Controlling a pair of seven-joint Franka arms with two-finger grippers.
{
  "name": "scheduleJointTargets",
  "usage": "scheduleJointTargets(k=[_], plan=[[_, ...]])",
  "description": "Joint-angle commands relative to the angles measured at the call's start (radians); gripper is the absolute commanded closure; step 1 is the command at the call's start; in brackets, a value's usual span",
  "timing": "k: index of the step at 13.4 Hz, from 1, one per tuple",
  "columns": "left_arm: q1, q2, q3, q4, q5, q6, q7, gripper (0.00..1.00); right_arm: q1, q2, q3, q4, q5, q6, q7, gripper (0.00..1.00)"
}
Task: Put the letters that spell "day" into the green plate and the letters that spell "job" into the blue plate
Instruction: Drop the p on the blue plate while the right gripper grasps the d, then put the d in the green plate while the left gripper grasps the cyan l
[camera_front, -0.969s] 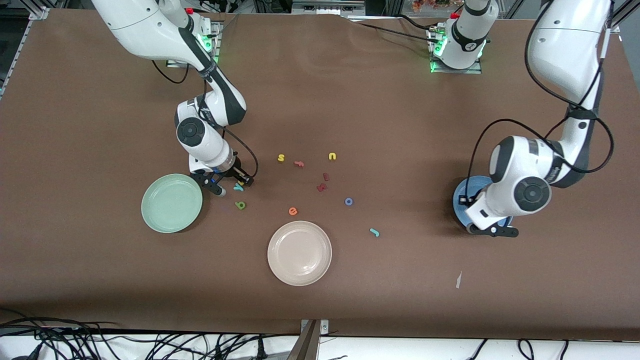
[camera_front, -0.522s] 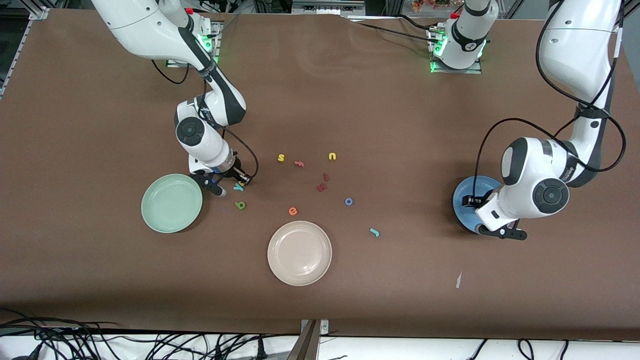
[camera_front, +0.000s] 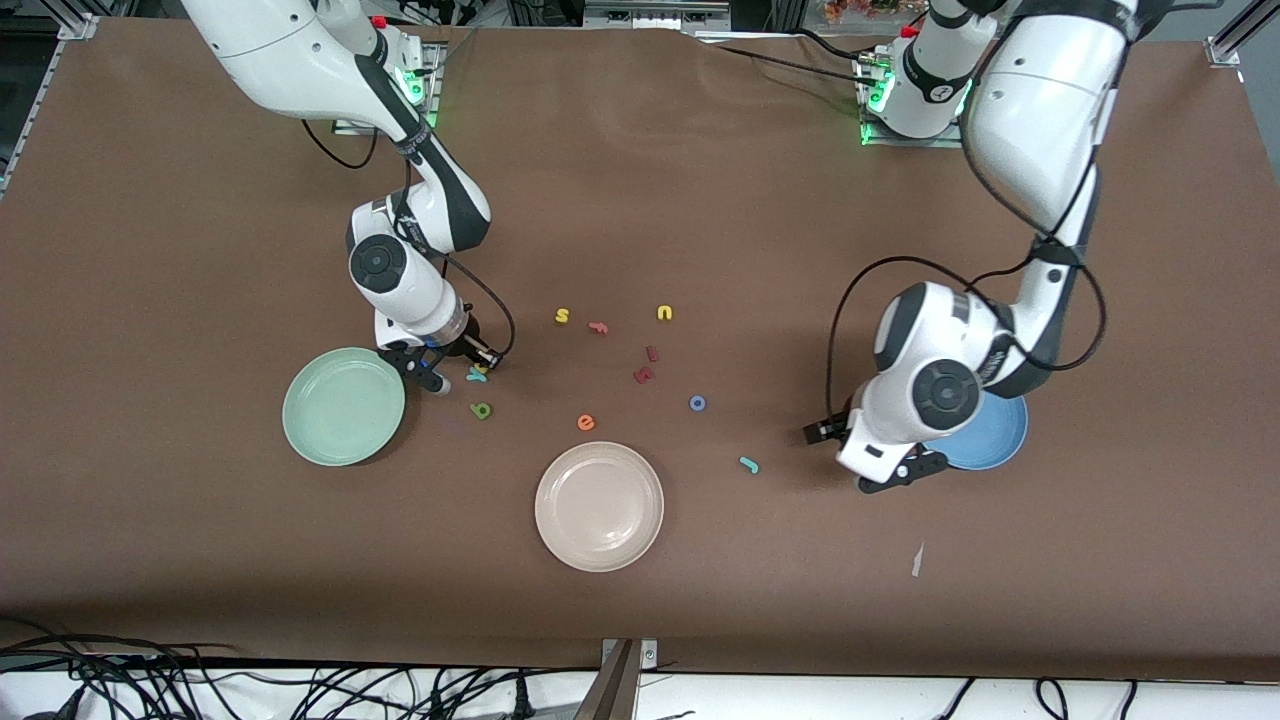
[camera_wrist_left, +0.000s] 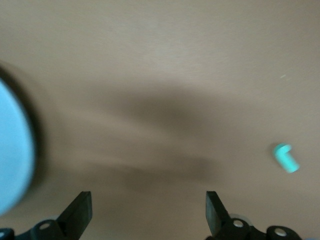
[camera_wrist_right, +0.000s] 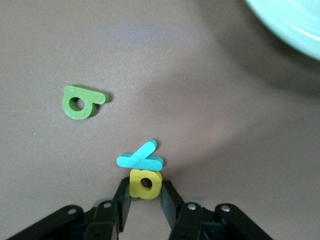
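Note:
My right gripper (camera_front: 470, 368) is down at the table beside the green plate (camera_front: 343, 405) and is shut on the yellow "a" (camera_wrist_right: 145, 183). The teal "y" (camera_wrist_right: 140, 157) lies against the "a", just past the fingertips. The green "d" (camera_front: 482, 410) lies nearer the camera. My left gripper (camera_front: 858, 458) is open with nothing in it, over bare table between the teal "j" (camera_front: 748, 464) and the blue plate (camera_front: 990, 438). The left wrist view shows the "j" (camera_wrist_left: 286, 157) and the plate's edge (camera_wrist_left: 12, 160). The blue "o" (camera_front: 698, 403) lies mid-table. The left arm hides part of the blue plate.
A cream-white plate (camera_front: 598, 506) sits near the front camera, mid-table. Loose letters lie around the middle: yellow "s" (camera_front: 562, 316), yellow "u" (camera_front: 664, 313), salmon "f" (camera_front: 598, 327), dark red letters (camera_front: 645, 375), orange "e" (camera_front: 586, 422). A paper scrap (camera_front: 916, 560) lies near the front.
The left arm swung off the blue plate toward the teal "j" and its gripper opened wide. The right gripper closed on the yellow "a" and stayed in place.

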Motion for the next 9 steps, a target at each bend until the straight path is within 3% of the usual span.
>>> scheduleJointTargets(k=[1,4,7,9], plan=[[-0.046,0.120,0.012,0.184,-0.025,-0.013,-0.179,0.00,-0.003,-0.040,-0.004,0.037,-0.004,-0.105,-0.016,0.72],[-0.093,0.203,0.012,0.297,-0.027,0.001,-0.343,0.00,-0.004,-0.076,-0.022,0.104,-0.004,-0.260,-0.039,0.72],[-0.127,0.241,0.012,0.303,-0.027,0.112,-0.457,0.00,-0.004,-0.093,-0.095,0.161,-0.003,-0.390,-0.181,0.72],[-0.143,0.257,0.012,0.300,-0.025,0.136,-0.503,0.07,-0.009,-0.091,-0.152,0.199,0.003,-0.450,-0.302,0.72]])
